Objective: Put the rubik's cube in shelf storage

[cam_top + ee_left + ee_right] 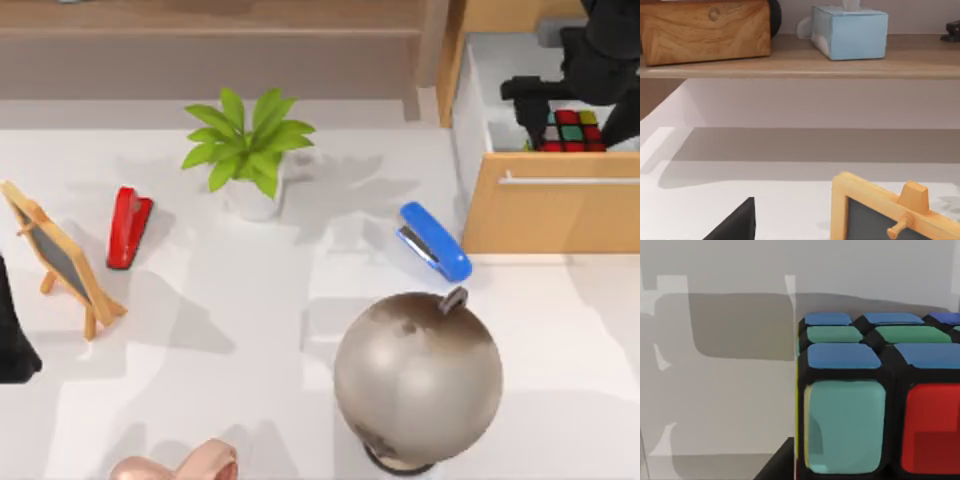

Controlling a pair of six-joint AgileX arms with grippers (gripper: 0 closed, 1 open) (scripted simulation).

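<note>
The rubik's cube (pixel 571 131) sits inside the open drawer of the light-orange wooden cabinet (pixel 548 215) at the surface's right rear, directly under the right claw (pixel 580 110), whose black fingers flank it; whether they pinch it cannot be told. Its glossy rounded squares sit on a black grid. The matte brown shelf storage (pixel 220 35) runs along the back. The left arm (pixel 15 345) is parked at the left edge.

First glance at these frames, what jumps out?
The big grey globe at the table's front, right of centre. Then the rubik's cube lying in the open drawer at the back right, with the right gripper over it. A green potted plant stands mid-table in front of the long shelf.
</note>
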